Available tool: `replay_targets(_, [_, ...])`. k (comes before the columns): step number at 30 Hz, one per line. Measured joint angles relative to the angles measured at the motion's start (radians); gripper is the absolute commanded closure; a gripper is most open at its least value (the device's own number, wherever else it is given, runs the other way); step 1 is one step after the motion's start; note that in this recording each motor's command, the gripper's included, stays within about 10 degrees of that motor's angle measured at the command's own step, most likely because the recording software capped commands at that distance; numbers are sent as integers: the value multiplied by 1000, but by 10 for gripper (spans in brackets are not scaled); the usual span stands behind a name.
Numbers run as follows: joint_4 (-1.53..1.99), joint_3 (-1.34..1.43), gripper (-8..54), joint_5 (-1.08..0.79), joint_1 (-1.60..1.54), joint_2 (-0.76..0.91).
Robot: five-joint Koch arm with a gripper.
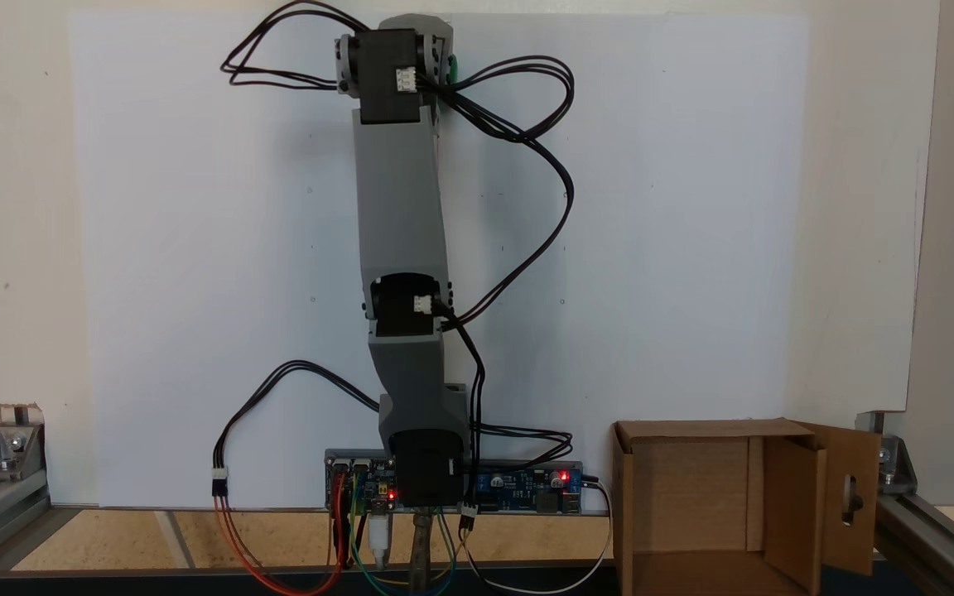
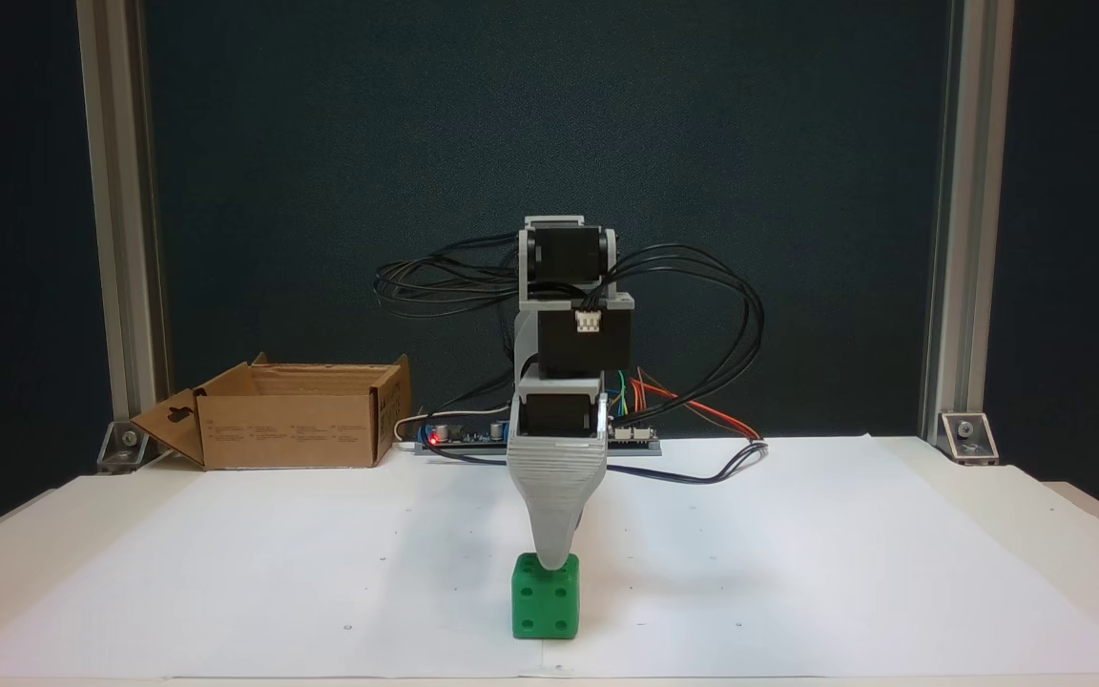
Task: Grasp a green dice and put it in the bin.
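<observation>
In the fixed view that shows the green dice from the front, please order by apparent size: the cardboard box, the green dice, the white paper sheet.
1. White paper sheet
2. Cardboard box
3. Green dice, which looks smallest though it is nearest the camera.

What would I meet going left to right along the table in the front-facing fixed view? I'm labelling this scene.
The bin, then the red-lit circuit board, then the green dice with the hand on top of it, then the aluminium corner bracket.
</observation>
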Motion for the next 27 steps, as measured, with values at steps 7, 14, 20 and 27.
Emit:
replay_targets(7, [-32, 0, 16, 0, 14, -55])
replay_targets(14, [-46, 0, 18, 0, 29, -81])
replay_targets(20, [-46, 0, 18, 0, 32, -95])
replay_targets(27, [-61, 0, 19, 0, 35, -104])
